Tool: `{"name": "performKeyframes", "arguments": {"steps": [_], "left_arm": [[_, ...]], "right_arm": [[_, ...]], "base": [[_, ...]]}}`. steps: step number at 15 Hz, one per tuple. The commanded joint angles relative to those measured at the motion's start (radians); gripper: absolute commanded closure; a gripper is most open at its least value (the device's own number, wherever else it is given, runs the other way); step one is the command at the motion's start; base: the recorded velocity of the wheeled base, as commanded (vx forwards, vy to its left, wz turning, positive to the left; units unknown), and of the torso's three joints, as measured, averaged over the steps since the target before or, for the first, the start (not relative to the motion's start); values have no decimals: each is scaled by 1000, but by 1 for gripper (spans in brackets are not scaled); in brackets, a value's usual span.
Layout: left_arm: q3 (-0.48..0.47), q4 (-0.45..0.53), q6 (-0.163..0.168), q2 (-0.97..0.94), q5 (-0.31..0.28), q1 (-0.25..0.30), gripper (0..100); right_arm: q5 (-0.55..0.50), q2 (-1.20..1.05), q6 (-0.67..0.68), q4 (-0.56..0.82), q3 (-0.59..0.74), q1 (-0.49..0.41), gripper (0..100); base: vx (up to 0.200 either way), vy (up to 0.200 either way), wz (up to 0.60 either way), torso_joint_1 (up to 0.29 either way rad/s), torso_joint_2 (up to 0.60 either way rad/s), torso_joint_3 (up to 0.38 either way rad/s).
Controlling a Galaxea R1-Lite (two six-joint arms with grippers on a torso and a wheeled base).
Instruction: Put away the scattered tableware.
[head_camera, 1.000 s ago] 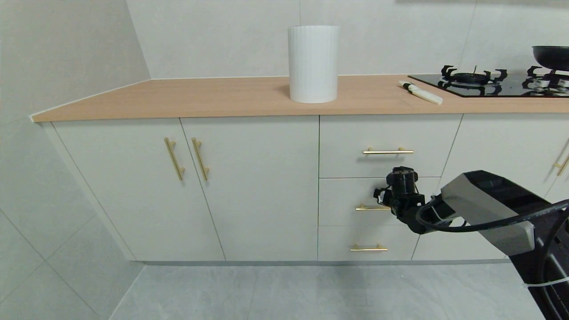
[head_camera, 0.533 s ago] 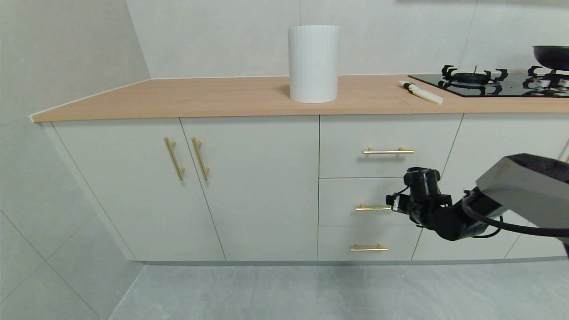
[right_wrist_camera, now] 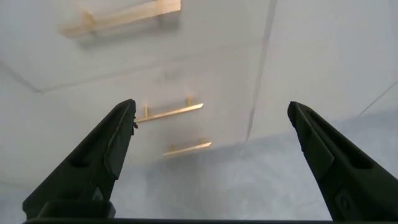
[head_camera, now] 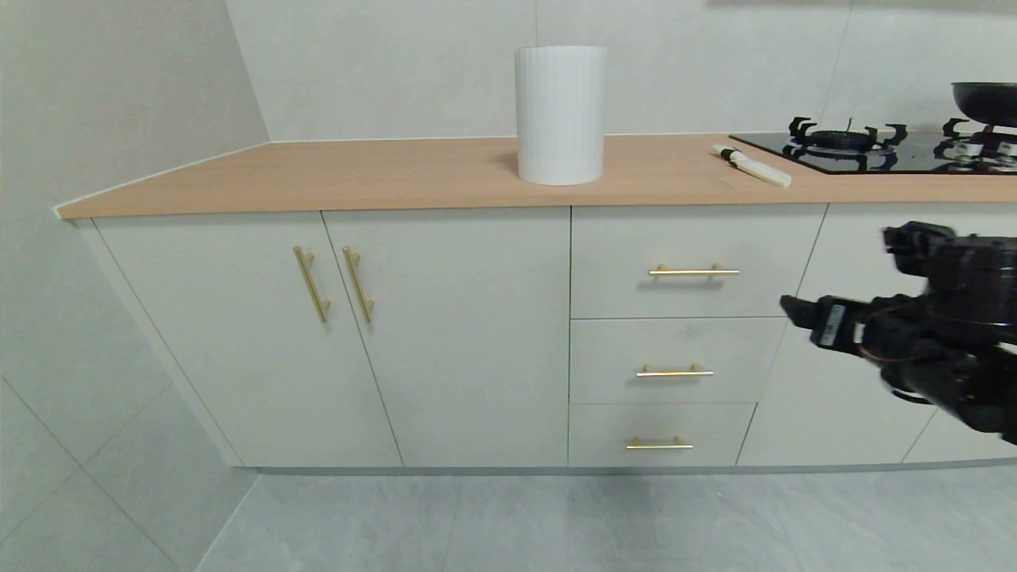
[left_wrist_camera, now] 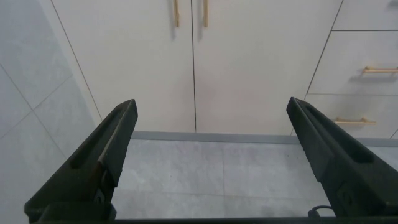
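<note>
Right gripper (right_wrist_camera: 211,109) hangs with fingers spread wide before smooth drawer fronts (right_wrist_camera: 205,74); left gripper (left_wrist_camera: 209,106) likewise parted, grasping nothing. Slim white utensil (head_camera: 751,165) lies flat on the wooden counter (head_camera: 357,171), near the ribbed white cylinder (head_camera: 560,114).

Remote view of a domestic kitchen: a wooden countertop (head_camera: 357,171) runs along a tiled wall (head_camera: 381,63); below it I see pale cabinet doors (head_camera: 445,342) and a stack of three drawers (head_camera: 604,357), all with brass bar handles (head_camera: 694,272); at the right end sits a black gas hob (head_camera: 874,155) with pan supports, a dark pan (head_camera: 985,102) on one burner; a knife (head_camera: 751,165) and a white ribbed canister (head_camera: 560,115) rest on the counter; the floor (head_camera: 556,516) is grey tile.
</note>
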Motion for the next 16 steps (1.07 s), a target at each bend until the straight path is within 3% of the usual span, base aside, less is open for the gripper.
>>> {"name": "performKeyframes", "arguments": {"steps": [1,3,5,10,12,13,16], "left_arm": [[0,0,0,0,0,0,0],[0,0,0,0,0,0,0],[0,0,0,0,0,0,0],[0,0,0,0,0,0,0],[0,0,0,0,0,0,0],[0,0,0,0,0,0,0],[0,0,0,0,0,0,0]], "right_arm": [[-42,-496,-138,17,189,7,0],[-38,-687,-276,65,246,-65,0],[-32,-850,-305,148,241,-131,0],[19,-1319,-366,582,249,-221,0],[20,-1416,-368,668,253,-235,0],[40,-1471,-366,692,267,-235,0],[232,-1566,-365,703,318,-273,0]], "base": [[0,0,0,0,0,0],[0,0,0,0,0,0],[0,0,0,0,0,0],[0,0,0,0,0,0],[0,0,0,0,0,0],[0,0,0,0,0,0],[0,0,0,0,0,0]]}}
